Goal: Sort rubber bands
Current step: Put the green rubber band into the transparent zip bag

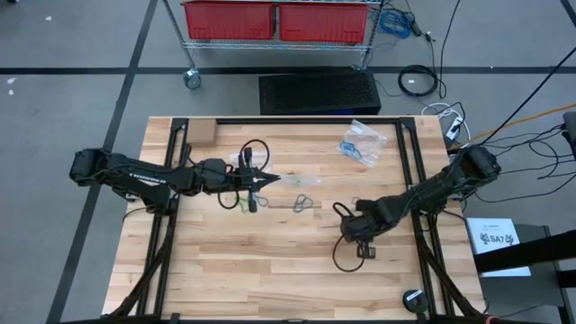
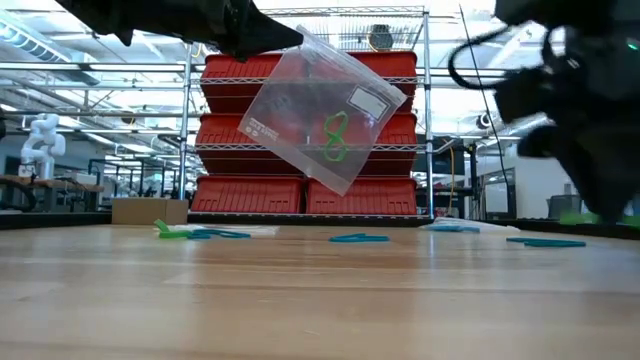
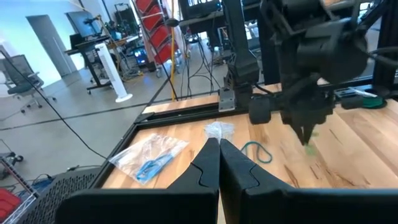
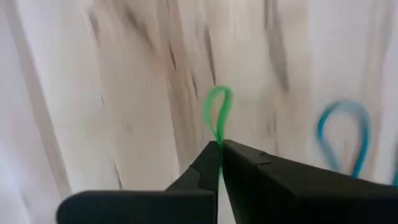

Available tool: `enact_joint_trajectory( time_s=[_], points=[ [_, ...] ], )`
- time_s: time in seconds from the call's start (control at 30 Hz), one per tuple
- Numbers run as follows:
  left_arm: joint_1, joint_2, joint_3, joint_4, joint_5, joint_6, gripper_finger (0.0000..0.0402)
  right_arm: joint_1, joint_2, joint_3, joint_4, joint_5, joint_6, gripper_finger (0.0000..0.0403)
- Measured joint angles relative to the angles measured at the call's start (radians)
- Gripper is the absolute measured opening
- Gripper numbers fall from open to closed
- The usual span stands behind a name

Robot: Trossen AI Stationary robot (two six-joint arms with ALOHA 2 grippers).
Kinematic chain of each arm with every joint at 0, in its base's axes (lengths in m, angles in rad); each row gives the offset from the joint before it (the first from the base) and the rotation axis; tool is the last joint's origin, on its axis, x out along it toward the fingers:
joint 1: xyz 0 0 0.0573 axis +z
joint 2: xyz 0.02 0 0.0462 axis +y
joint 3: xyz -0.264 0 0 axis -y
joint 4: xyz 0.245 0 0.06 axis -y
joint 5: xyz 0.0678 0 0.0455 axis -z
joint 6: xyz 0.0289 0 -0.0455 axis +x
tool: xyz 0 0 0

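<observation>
While both arms are over the counter (image 1: 270, 270) in the high view, the left end effector (image 1: 268, 181) sits closed near the middle, and the right end effector (image 1: 357, 236) is low to the surface on its own side; loose rubber bands (image 1: 304, 203) lie between the two, and a clear bag of blue bands (image 1: 362, 144) lies nearer the far edge. From the low view, a clear bag (image 2: 325, 110) holding a green band (image 2: 335, 137) hangs tilted above the counter from the left end effector, with blue and teal bands (image 2: 358, 238) flat on the wood beyond. From the left wrist view, its fingers (image 3: 208, 163) are pressed together. From the right wrist view, the right end effector (image 4: 219, 149) is closed on one end of a green band (image 4: 217, 112), a blue band (image 4: 343, 138) lying just beside. Judged light, limp and stretchy, a band is best pinched at one end of its loop.
</observation>
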State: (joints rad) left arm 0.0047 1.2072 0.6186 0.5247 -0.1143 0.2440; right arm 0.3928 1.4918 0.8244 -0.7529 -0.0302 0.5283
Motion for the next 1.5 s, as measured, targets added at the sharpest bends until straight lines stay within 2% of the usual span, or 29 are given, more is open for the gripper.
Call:
enact_joint_trajectory(
  time_s=[0.2,0.47,0.63,0.77,0.87,1.1,1.3,1.5],
  points=[
    [0.002,0.000,0.000,-0.001,0.000,0.000,0.0000,-0.019,0.001,0.161,-0.020,0.158,-0.071,0.0001],
    [0.002,0.000,0.000,-0.001,0.000,-0.001,0.0000,-0.094,0.000,0.394,0.010,0.490,-0.293,0.0000],
    [0.002,0.000,0.000,-0.001,0.000,-0.001,0.0000,-0.138,0.000,0.427,0.111,0.679,-0.469,0.0000],
    [0.002,0.000,0.000,-0.002,0.000,-0.001,0.0000,-0.167,0.000,0.427,0.222,0.764,-0.582,0.0000],
    [0.002,0.000,0.000,-0.003,0.000,-0.001,0.0000,-0.183,0.000,0.427,0.315,0.752,-0.657,0.0000],
    [0.002,0.000,0.000,-0.003,0.000,-0.001,0.0000,-0.219,0.045,0.427,0.384,0.608,-0.691,0.0000],
    [0.002,0.000,0.000,-0.003,0.000,-0.001,0.0000,-0.242,0.116,0.427,0.394,0.600,-0.682,0.0000],
    [0.002,0.000,0.000,-0.003,0.000,-0.002,0.0000,-0.280,0.128,0.427,0.399,0.603,-0.569,0.0017]
  ],
)
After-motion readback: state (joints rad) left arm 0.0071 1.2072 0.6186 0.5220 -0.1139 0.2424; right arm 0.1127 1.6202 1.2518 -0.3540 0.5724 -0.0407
